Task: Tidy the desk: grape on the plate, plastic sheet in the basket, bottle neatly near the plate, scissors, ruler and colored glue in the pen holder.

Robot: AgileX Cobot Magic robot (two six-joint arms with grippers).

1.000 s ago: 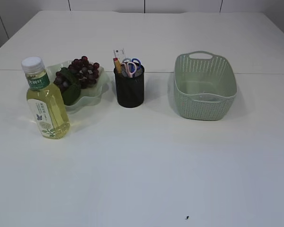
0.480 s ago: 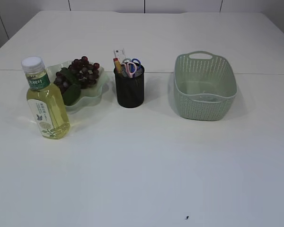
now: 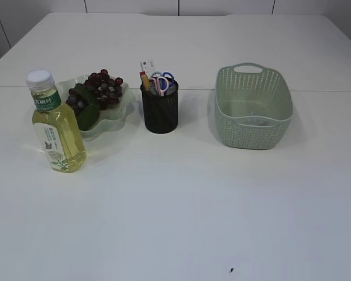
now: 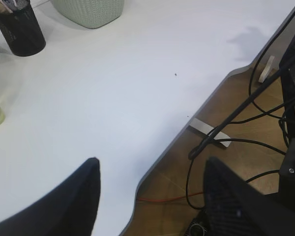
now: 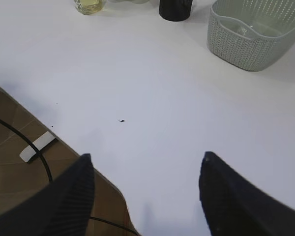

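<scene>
Table: I see a white tabletop (image 3: 181, 199) carrying all the task items in a row across the far half; a small dark speck (image 3: 231, 270) lies near its front edge.
Bottle: a clear plastic bottle of yellow liquid with white cap and green label (image 3: 55, 126) stands upright at far left, just in front of the plate, close to or touching its front rim.
Plate: a pale green translucent plate with wavy rim (image 3: 118, 111) sits behind and right of the bottle.
Grape: a bunch of dark purple grapes with green leaves (image 3: 99, 91) lies on the plate.
Pen holder: a black mesh cylindrical pen holder (image 3: 159, 109) stands upright just right of the plate, apart from it.
Holder contents: I make out scissors with pink and blue handles (image 3: 161, 82), a pale ruler (image 3: 147, 65) and a stick with a reddish-yellow tip, apparently the colored glue (image 3: 145, 79), all standing inside the holder.
Basket: a pale green woven plastic basket with handle cut-outs (image 3: 253, 108) sits right of the holder, well apart; in the right wrist view a clear plastic sheet (image 5: 246, 30) shows on its floor.
Left gripper: the left gripper (image 4: 150, 191) hangs over the table's near edge, jaws spread wide, nothing between them.
Right gripper: the right gripper (image 5: 145, 189) is likewise over the near edge, jaws wide apart, empty.
</scene>
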